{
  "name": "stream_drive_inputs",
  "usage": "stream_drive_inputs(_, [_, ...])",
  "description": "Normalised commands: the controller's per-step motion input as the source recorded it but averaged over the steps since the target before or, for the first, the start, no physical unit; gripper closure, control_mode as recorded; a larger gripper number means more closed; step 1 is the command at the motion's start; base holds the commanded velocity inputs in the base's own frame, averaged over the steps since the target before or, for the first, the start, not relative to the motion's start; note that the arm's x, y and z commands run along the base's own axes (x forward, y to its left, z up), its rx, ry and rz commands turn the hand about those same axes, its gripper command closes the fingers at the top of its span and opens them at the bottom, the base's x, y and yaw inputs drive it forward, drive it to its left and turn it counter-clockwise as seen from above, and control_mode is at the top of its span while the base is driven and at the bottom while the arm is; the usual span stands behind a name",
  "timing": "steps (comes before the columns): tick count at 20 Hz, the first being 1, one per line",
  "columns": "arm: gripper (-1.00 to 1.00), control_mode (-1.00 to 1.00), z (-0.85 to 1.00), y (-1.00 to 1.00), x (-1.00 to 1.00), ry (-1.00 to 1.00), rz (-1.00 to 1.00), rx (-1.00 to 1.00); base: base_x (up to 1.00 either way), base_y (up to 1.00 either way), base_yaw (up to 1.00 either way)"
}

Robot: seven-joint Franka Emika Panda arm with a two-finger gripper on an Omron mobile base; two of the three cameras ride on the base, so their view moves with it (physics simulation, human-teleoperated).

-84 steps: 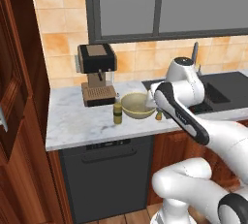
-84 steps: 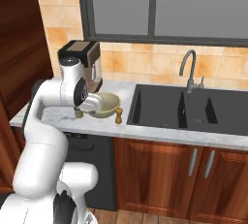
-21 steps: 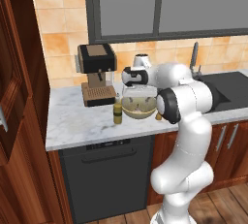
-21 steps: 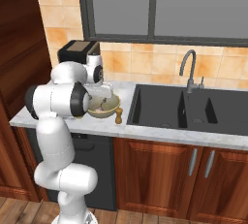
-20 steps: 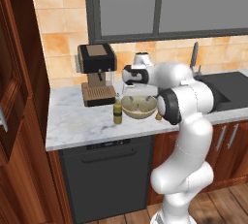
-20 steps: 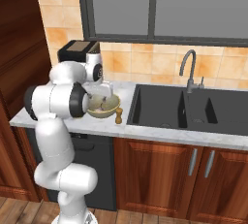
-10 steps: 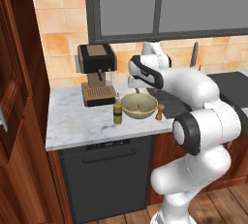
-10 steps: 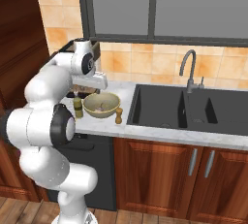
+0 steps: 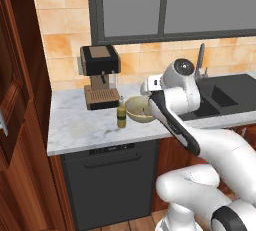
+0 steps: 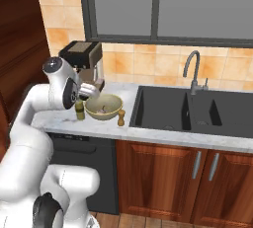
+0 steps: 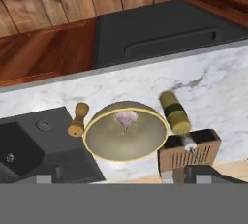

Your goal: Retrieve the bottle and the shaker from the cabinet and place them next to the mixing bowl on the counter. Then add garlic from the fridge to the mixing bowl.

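Bowl: on the counter.
Garlic: inside bowl.
Bottle, shaker: flanking bowl.
Gripper: fingers spread, empty, above bowl.
Progress: seemingly complete, though the garlic looks small.

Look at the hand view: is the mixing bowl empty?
No, a small pale pinkish garlic bulb lies inside the mixing bowl.

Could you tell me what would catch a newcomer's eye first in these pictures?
Most striking is the big white arm curling up in front of the marble counter. Next comes the olive-yellow mixing bowl with the pale garlic inside it, flanked by the green bottle on one side and the small wooden shaker on the other. Behind them stands the coffee machine, with the dark sink off to the side.
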Motion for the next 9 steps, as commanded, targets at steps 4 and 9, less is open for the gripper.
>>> stream_drive_inputs(4, [-1.00,-1.00,0.03,0.01,-0.95,-0.48,-0.01,-0.03,0.00,0.00,0.00])
stream_drive_inputs(9, [-1.00,-1.00,0.00,0.04,-0.35,-0.10,0.00,-0.01,0.00,0.00,0.00])
